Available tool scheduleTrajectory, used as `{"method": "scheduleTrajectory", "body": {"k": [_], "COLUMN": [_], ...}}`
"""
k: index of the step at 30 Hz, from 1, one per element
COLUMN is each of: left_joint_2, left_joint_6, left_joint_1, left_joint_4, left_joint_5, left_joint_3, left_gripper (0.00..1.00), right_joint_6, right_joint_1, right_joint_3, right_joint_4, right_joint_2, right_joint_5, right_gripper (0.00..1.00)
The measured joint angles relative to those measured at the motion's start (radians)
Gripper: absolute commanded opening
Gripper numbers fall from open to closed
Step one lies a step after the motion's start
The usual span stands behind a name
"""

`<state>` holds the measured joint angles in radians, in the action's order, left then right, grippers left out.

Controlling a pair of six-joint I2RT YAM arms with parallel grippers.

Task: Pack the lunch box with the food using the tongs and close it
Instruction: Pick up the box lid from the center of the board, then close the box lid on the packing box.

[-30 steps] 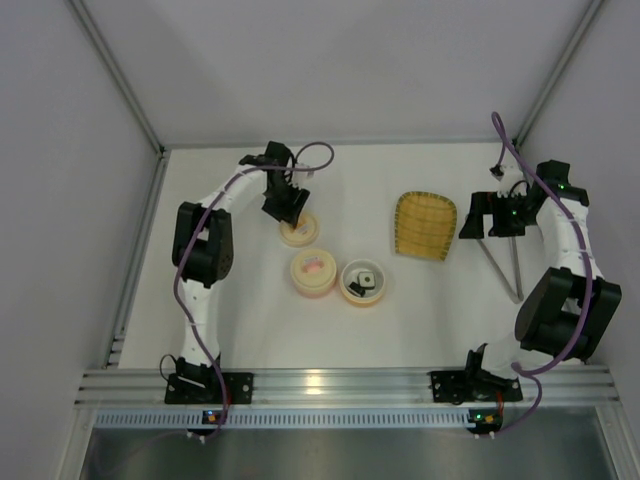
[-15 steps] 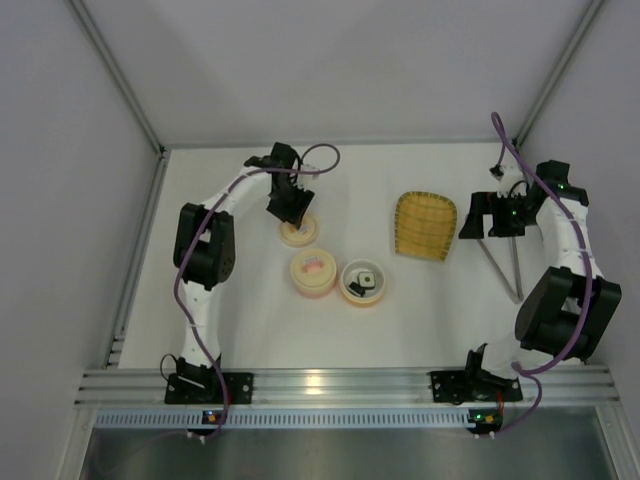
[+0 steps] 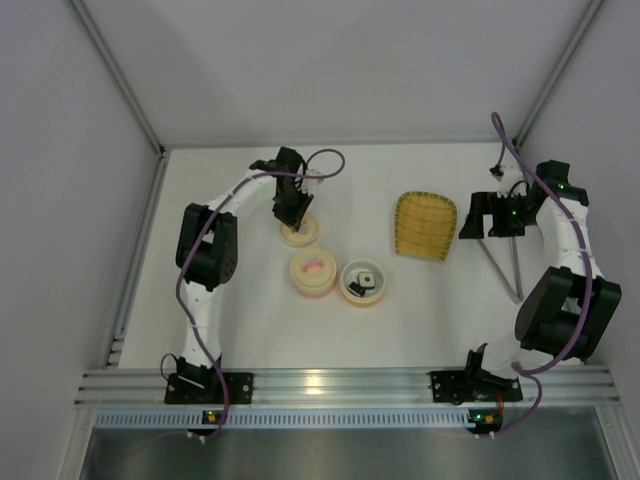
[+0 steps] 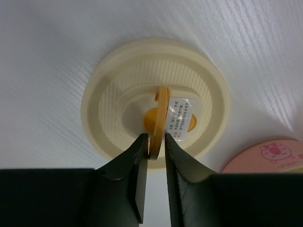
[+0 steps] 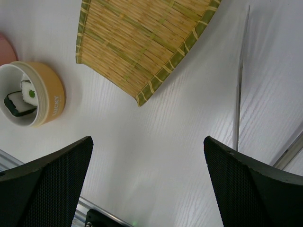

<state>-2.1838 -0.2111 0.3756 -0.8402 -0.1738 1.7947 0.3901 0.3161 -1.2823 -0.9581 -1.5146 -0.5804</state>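
Tongs (image 5: 240, 85) lie at one o'clock of the wide-open right jaws, long axis twelve-to-six; left jaws are closing on the orange handle (image 4: 163, 97) on the cream lid (image 4: 109, 99); sushi pieces (image 5: 19, 101) sit in the yellow bowl (image 5: 49, 92).

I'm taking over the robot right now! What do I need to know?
Left gripper: closing on the orange handle of the cream lid, which lies on the table.
Right gripper: open, empty, above the table by the yellow tray.
Tongs: flat on the table, not held.
Done: two sushi pieces sit in the bowl.
Left: no orange ball in sight; the bowl is uncovered.
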Motion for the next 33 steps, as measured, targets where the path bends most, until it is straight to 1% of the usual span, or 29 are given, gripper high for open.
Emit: {"method": "scheduleTrajectory", "body": {"k": [2,5,9,11,13,17,19,22,25,30,33], "left_joint_2": [0.000,0.000,0.000,0.000,0.000,0.003,0.032,0.108,0.181,0.242,0.243], "left_joint_6": [0.000,0.001,0.001,-0.002,-0.001,-0.005,-0.013,-0.024,-0.029,-0.039,-0.038], "left_joint_1": [0.002,0.003,0.004,0.004,0.004,0.014,0.035,0.098,0.199,0.370,0.433], "left_joint_4": [0.002,0.003,-0.001,-0.018,-0.053,-0.118,-0.125,-0.172,-0.222,-0.285,-0.305], "left_joint_5": [0.006,0.013,0.035,0.051,0.060,0.076,0.095,0.089,0.043,-0.038,-0.064], "left_joint_3": [-0.003,-0.003,0.002,0.028,0.092,0.304,0.364,0.378,0.352,0.243,0.171], "left_gripper": [0.24,0.20,0.08,0.05,0.04,0.03,0.03,0.03,0.03,0.03,0.03], "right_joint_6": [0.000,0.000,0.001,0.002,0.002,0.003,0.002,0.002,0.001,0.000,-0.003], "right_joint_1": [0.000,0.000,0.000,0.000,0.000,0.000,0.000,0.000,0.000,0.004,0.024], "right_joint_3": [0.000,0.008,0.013,0.013,0.013,0.013,0.013,0.013,0.013,0.013,0.013], "right_joint_4": [0.000,0.000,0.000,0.000,-0.001,-0.002,-0.002,-0.002,-0.001,-0.002,-0.002], "right_joint_2": [0.000,0.000,0.000,0.000,0.000,0.001,0.002,0.008,0.016,0.027,0.027], "right_joint_5": [0.000,0.000,0.000,0.000,0.000,-0.001,-0.002,-0.006,-0.009,-0.011,-0.022], "right_gripper": [0.99,0.99,0.99,0.99,0.99,0.99,0.99,1.00,0.99,0.99,0.99]}}
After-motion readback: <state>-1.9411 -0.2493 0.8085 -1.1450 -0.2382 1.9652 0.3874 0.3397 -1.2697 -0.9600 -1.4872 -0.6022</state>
